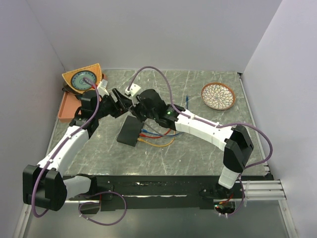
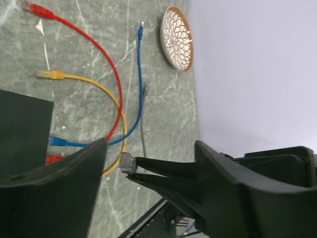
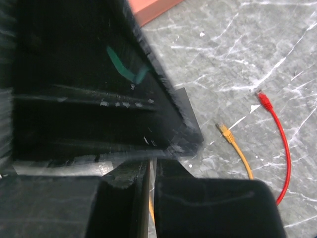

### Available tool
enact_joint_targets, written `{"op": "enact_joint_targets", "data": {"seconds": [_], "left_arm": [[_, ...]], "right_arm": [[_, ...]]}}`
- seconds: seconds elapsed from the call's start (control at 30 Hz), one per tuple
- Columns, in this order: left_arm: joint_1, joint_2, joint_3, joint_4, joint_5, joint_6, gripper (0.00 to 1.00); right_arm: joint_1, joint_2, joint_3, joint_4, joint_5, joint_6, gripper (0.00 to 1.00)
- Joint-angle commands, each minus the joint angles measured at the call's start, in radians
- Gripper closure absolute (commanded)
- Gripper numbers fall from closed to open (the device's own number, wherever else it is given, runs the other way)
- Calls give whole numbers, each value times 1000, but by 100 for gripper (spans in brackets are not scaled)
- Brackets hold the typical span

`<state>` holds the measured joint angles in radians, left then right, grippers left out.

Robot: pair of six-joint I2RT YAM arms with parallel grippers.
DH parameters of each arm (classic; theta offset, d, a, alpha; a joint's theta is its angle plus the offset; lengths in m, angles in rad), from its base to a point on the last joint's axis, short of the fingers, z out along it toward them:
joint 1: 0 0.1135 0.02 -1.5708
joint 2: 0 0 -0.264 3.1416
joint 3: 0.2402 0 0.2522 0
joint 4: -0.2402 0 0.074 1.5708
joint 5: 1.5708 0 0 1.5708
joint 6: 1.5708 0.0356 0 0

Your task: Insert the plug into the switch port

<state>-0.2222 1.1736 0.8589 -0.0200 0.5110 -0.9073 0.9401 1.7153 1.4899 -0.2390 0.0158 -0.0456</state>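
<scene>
- Matte-black switch (image 1: pixel 130 130) is lying flat.
- Right jaws are pinching the clear plug (image 2: pixel 128 162) near the switch.
- Left jaws are standing spread beside the switch.

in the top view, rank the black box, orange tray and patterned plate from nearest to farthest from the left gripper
1. black box: just below the left gripper in the view, toward the arm bases.
2. orange tray: farther off, on the left side.
3. patterned plate: farthest, over on the right side.
</scene>
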Motion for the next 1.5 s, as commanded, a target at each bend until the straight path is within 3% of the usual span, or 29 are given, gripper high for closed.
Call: {"op": "enact_joint_targets", "data": {"seconds": [0.0, 0.13, 0.7, 1.07, 1.47], "left_arm": [[-3, 12, 48, -3, -17, 7, 15], [1, 32, 75, -44, -72, 33, 5], [93, 225, 104, -129, -196, 165, 1], [93, 457, 186, -150, -256, 268, 8], [46, 630, 232, -100, -204, 309, 19]], "right_arm": [[6, -62, -26, 43, 9, -16, 100], [3, -65, -57, 41, 18, -30, 100], [-126, 12, -206, 4, -5, -117, 100], [-158, 162, -155, -31, 1, -155, 100], [-158, 217, -148, -42, -11, -171, 100]]}}
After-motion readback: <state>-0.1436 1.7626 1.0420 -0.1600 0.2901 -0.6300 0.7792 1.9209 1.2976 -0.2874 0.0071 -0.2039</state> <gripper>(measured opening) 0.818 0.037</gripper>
